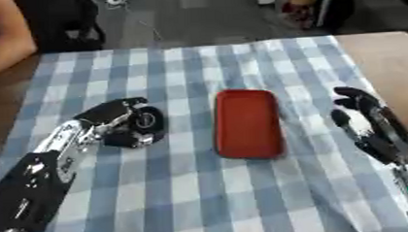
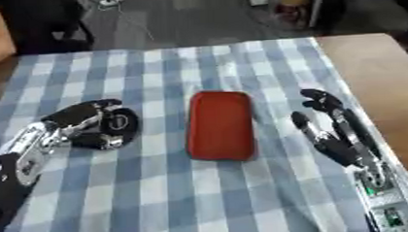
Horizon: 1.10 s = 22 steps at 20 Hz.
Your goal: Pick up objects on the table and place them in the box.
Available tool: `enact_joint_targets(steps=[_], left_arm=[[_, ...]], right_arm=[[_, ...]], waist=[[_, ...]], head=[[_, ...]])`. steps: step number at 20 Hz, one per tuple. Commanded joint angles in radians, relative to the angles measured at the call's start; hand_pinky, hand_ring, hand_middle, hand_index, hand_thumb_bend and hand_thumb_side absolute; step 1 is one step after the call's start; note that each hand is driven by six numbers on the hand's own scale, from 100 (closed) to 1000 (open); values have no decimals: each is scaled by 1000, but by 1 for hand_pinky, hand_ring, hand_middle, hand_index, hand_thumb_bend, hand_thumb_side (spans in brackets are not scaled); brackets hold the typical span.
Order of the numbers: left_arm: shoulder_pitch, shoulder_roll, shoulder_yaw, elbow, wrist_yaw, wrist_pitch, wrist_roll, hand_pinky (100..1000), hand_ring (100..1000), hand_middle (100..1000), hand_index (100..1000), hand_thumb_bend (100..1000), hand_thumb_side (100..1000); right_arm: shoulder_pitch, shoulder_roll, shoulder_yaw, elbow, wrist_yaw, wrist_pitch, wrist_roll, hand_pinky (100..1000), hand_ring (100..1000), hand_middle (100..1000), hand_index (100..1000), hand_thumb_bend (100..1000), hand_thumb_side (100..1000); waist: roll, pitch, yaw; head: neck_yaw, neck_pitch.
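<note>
Your left hand sits in the left-middle of the frame, its arm running down to the lower left corner. Its fingers are curled around a dark, rounded object with a pale ring showing on its face; you cannot make out more of it than that. The object rests on the checked cloth, directly under and against your fingers, at the right end of the hand.

The red box lies flat in the centre of the frame, a shallow rounded rectangle with its long side running up and down the picture. It sits to the right of your left hand and the dark object, apart from both, with a band of blue and white cloth showing between them.

Your right hand shows at the right-middle of the frame, its arm coming in from the lower right corner. Its fingers are spread and nearly straight, pointing toward the upper left, and they hold nothing. It stands just to the right of the red box, with a strip of cloth between them.

The bare wooden table shows along the right edge, beyond the cloth.
</note>
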State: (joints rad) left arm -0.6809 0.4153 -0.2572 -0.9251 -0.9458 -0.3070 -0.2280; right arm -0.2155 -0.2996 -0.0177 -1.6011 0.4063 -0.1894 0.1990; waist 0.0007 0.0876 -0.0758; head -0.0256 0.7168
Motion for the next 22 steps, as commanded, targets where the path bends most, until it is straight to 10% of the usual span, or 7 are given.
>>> enact_joint_targets(steps=[1, 22], left_arm=[[-20, 5, 7, 6, 1, 0, -13, 1000, 987, 1000, 671, 1000, 964], [-56, 17, -18, 23, -97, 16, -170, 977, 946, 908, 652, 1000, 926]], right_arm=[[-9, -11, -2, -14, -7, -1, 3, 898, 835, 897, 913, 470, 855], [-9, -14, -2, -13, -6, -1, 5, 898, 835, 898, 914, 461, 860]], waist=[[-1, -8, -2], [4, -11, -5]], head=[[8, -3], [11, 4]])
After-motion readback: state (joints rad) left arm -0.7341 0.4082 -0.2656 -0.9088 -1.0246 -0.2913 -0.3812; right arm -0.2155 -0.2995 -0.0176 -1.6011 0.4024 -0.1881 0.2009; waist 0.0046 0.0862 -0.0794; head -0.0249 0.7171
